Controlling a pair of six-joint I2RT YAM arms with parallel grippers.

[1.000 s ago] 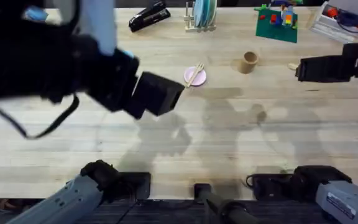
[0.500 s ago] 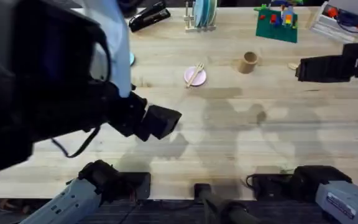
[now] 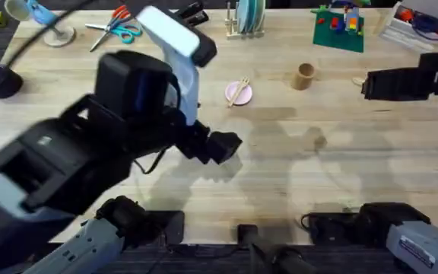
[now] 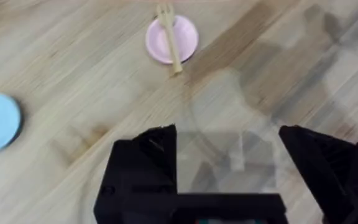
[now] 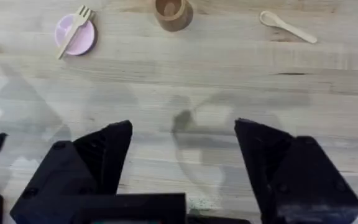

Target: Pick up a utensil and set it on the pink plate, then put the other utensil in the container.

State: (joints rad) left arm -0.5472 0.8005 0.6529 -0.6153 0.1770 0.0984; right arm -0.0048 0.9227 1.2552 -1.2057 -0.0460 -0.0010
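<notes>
So the right gripper (image 5: pixel 182 168) is empty with its jaws spread wide, hanging over bare table on the right side. The left gripper (image 4: pixel 229 168) is also spread apart with nothing in it, sitting nearer the middle of the table and closer to the bases.

Fork part looks done: the wooden fork (image 5: pixel 74 30) lies across the pink plate (image 5: pixel 76 34), tines poking off the far rim and the handle hanging off the near side. In the left wrist view the fork (image 4: pixel 169 38) and plate (image 4: pixel 171 40) are well off from that gripper.

What's left is the wooden spoon (image 5: pixel 288 27). It's on the table at the far right, to the right of the tan cup (image 5: pixel 173 13), apart from it, not touching. Its long axis runs mostly left-right with a slight slant, bowl end toward the cup, handle pointing away to the right.

The bit that matters: the spoon lies farther out and a bit right of the right gripper, so I'd say that arm is clearly the closer one. It'd want to close across the handle, so fingers lined up near-far rather than along it. The cup (image 3: pixel 305 75) is just next door for the drop.
</notes>
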